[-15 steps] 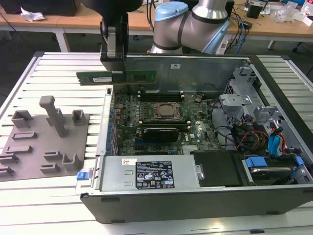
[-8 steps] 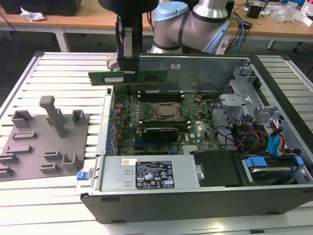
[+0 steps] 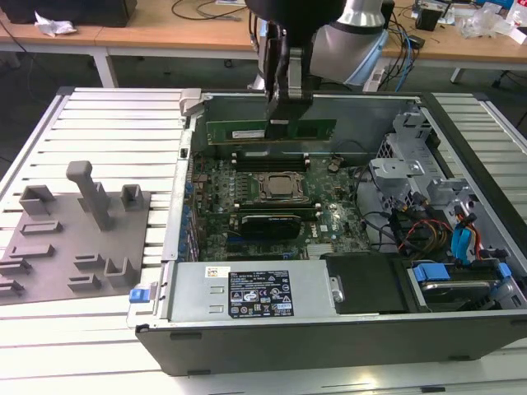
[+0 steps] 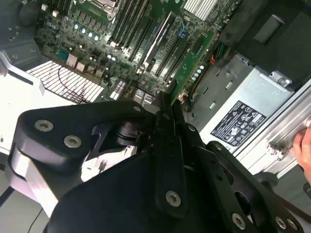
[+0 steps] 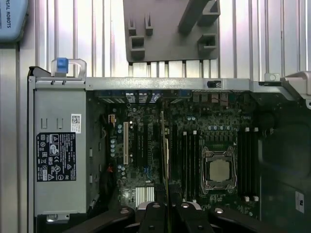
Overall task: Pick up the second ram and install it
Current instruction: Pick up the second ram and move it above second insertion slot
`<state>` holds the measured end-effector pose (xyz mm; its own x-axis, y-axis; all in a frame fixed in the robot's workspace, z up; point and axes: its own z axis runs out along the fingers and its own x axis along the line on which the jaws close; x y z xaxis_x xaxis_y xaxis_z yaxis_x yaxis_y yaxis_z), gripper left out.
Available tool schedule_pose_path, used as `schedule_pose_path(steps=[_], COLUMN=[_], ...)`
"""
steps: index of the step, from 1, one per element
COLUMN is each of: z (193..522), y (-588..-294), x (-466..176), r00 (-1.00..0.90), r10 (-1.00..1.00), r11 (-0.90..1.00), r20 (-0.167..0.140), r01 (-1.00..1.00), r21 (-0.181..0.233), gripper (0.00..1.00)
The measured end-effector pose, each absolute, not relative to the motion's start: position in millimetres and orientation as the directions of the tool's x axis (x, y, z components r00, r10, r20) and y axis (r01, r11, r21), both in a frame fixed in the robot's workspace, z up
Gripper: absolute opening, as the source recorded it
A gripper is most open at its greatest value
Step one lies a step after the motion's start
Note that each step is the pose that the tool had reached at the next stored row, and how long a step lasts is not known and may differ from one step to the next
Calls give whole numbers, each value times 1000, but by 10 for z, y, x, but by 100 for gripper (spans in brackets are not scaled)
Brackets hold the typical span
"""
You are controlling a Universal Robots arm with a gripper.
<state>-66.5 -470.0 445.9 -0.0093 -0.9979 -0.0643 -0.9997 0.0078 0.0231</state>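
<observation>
The second ram (image 3: 247, 131), a long green strip, hangs level above the back of the open computer case, and my gripper (image 3: 281, 122) is shut on its upper edge near the middle. In the first wrist view the ram (image 5: 164, 145) runs edge-on as a thin line from my fingertips (image 5: 158, 190) out over the motherboard, beside the black memory slots (image 5: 188, 155). My closed black fingers (image 4: 164, 114) pinch the thin board in the second wrist view. Black slots (image 3: 268, 156) lie just under the strip, behind the processor socket (image 3: 278, 187).
The case wall (image 3: 362, 115) stands close behind the ram. A silver power supply (image 3: 255, 292) fills the case's front, with drive cages and cables (image 3: 436, 222) on the exterior view's right. A grey tray (image 3: 74, 239) with upright blocks lies outside. A hand (image 4: 303, 145) shows at the frame's edge.
</observation>
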Motion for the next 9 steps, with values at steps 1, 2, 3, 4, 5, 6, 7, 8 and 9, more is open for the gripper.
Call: schedule_pose_path(steps=[1, 2, 3, 4, 5, 6, 7, 8, 9], z=[4458, 4458, 4458, 4458, 4458, 4457, 4456, 4451, 4437], y=[-4700, -4700, -4700, -4700, -4700, -4700, -4700, -4700, -4690], x=[-644, -631, -595, -550, -490, -443, -404, -396, -366], r00=[-9, -9, -9, -9, -9, -9, -10, -25, -61], r10=[-998, -998, -998, -998, -998, -998, -998, -998, -996], r11=[8, 8, 8, 8, 8, 8, 9, 24, 59], r20=[-64, -64, -64, -64, -64, -64, -64, -65, -65], r01=[-1000, -1000, -1000, -1000, -1000, -1000, -1000, -999, -998], r21=[23, 23, 23, 23, 23, 23, 23, 23, 23], gripper=[14, 14, 14, 14, 14, 14, 14, 14, 14])
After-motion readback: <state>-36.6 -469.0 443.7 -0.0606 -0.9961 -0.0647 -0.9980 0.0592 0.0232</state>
